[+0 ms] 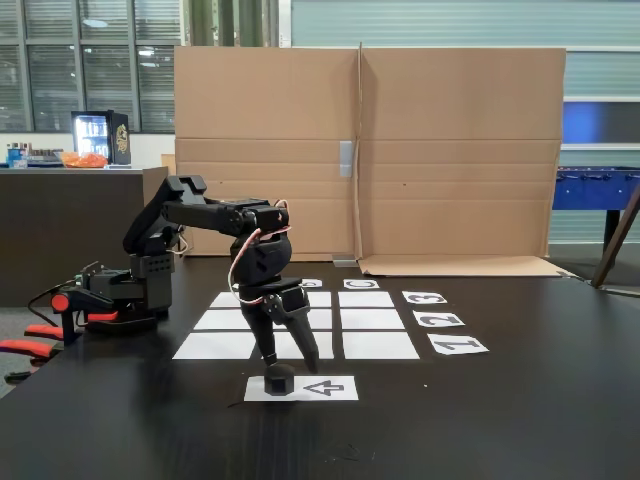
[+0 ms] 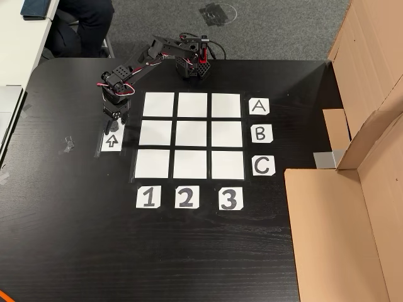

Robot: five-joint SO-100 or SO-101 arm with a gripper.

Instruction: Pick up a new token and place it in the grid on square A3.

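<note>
The token (image 1: pixel 279 381) is a small dark block standing on the left end of the white arrow sheet (image 1: pixel 325 388) at the near edge of the grid (image 1: pixel 372 320). My gripper (image 1: pixel 291 366) points down just above it, fingers spread open, the token under the left finger. In the other view the gripper (image 2: pixel 114 118) hangs over the token (image 2: pixel 114 128) at the top of the arrow sheet (image 2: pixel 111 142). Square A3 (image 2: pixel 226 105) is the blank corner cell beside label A. In the fixed view, square A3 (image 1: pixel 224 299) is the far-left cell, partly behind the arm.
A tall cardboard wall (image 1: pixel 360 150) stands behind the table, and cardboard (image 2: pixel 352 207) covers the right side in the other view. Labels 1 2 3 (image 2: pixel 185 197) and A B C (image 2: pixel 261 133) edge the grid. Orange clamps (image 1: pixel 30 345) hold the arm base.
</note>
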